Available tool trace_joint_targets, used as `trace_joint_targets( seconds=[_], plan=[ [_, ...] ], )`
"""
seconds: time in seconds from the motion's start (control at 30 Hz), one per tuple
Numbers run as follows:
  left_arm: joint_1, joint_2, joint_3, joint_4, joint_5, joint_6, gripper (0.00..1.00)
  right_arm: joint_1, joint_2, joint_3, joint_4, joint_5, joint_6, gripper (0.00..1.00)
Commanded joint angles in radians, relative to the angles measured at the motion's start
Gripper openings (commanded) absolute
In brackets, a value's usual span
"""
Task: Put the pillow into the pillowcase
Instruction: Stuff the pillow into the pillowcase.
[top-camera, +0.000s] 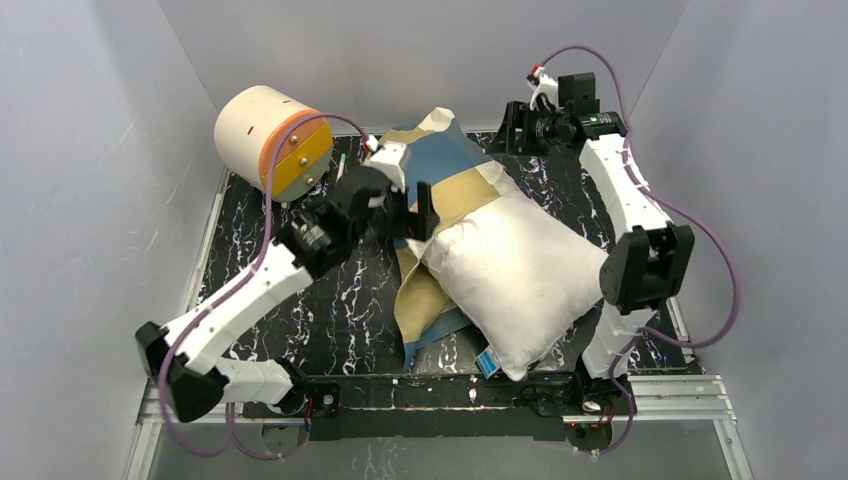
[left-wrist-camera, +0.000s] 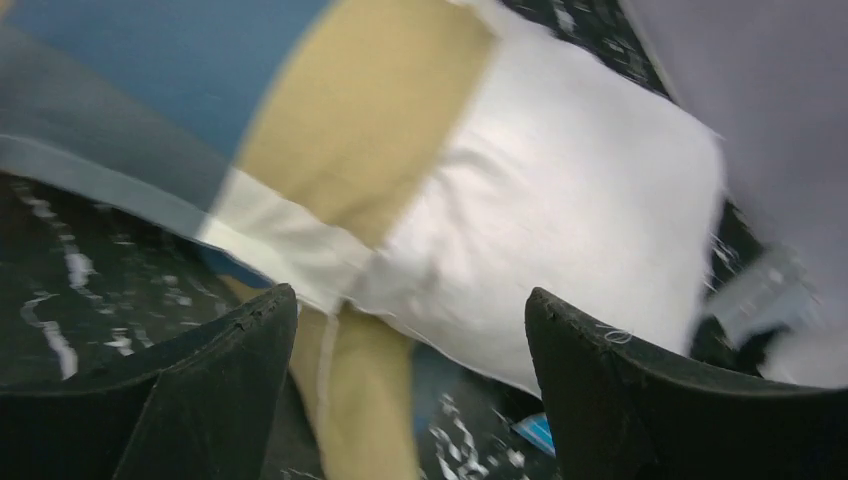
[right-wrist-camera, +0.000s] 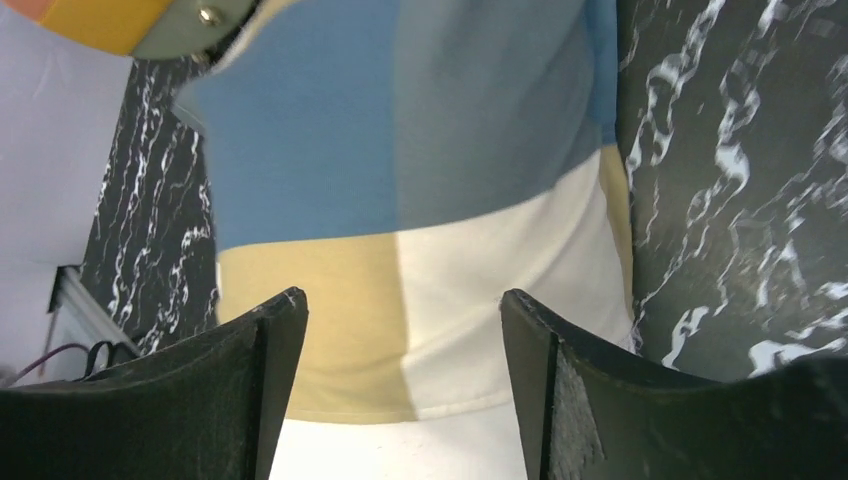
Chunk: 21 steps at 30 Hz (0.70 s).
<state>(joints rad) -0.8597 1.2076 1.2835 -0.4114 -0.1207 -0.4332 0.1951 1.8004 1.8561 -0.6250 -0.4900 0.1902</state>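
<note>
The plump white pillow (top-camera: 520, 275) lies slantwise on the black marbled table (top-camera: 330, 320). Its far corner is tucked under the blue, tan and cream pillowcase (top-camera: 450, 170), and more of that fabric lies crumpled beneath its left side. My left gripper (top-camera: 405, 210) hovers at the pillowcase's left edge. In the left wrist view this gripper (left-wrist-camera: 410, 300) is open, empty, over the hem where pillowcase (left-wrist-camera: 350, 110) meets pillow (left-wrist-camera: 560, 200). My right gripper (top-camera: 508, 130) is at the far end. It (right-wrist-camera: 400, 300) stands open and empty above the pillowcase (right-wrist-camera: 400, 130), the pillow (right-wrist-camera: 400, 450) just below the hem.
A cream-and-orange cylinder (top-camera: 270, 140) lies at the back left, close to the left arm; its end shows in the right wrist view (right-wrist-camera: 100, 20). A small blue tag (top-camera: 487, 362) pokes out under the pillow's near corner. White walls enclose the table on three sides.
</note>
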Motion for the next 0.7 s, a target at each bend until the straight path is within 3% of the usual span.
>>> trace_joint_targets(
  seconds=[0.0, 0.13, 0.2, 0.3, 0.37, 0.47, 0.5, 0.6, 0.67],
  plan=[
    [0.217, 0.144, 0.047, -0.115, -0.045, 0.095, 0.82, -0.013, 0.074, 0.042, -0.087, -0.126, -0.057, 0.78],
    [0.402, 0.259, 0.034, 0.000, 0.145, 0.032, 0.82, -0.010, 0.125, 0.033, -0.077, -0.074, -0.087, 0.97],
    [0.410, 0.312, -0.014, 0.106, 0.205, 0.033, 0.84, -0.009, 0.156, 0.010, -0.087, -0.107, -0.106, 0.97],
    [0.404, 0.381, -0.092, 0.249, 0.286, 0.009, 0.85, 0.007, 0.183, -0.018, -0.186, -0.094, -0.156, 0.86],
    [0.399, 0.399, -0.135, 0.337, 0.330, -0.026, 0.84, 0.017, 0.153, -0.080, -0.150, -0.091, -0.179, 0.78],
    [0.378, 0.384, -0.233, 0.545, 0.354, -0.091, 0.76, 0.016, 0.129, -0.093, -0.124, -0.084, -0.188, 0.48],
    [0.368, 0.387, -0.251, 0.589, 0.365, -0.108, 0.68, 0.017, 0.132, -0.078, -0.127, -0.078, -0.189, 0.41],
    [0.331, 0.426, -0.263, 0.622, 0.412, -0.145, 0.22, 0.017, 0.163, -0.017, -0.126, -0.075, -0.189, 0.29],
    [0.290, 0.426, -0.277, 0.621, 0.423, -0.163, 0.02, 0.018, 0.189, 0.022, -0.098, -0.046, -0.189, 0.20]
  ],
)
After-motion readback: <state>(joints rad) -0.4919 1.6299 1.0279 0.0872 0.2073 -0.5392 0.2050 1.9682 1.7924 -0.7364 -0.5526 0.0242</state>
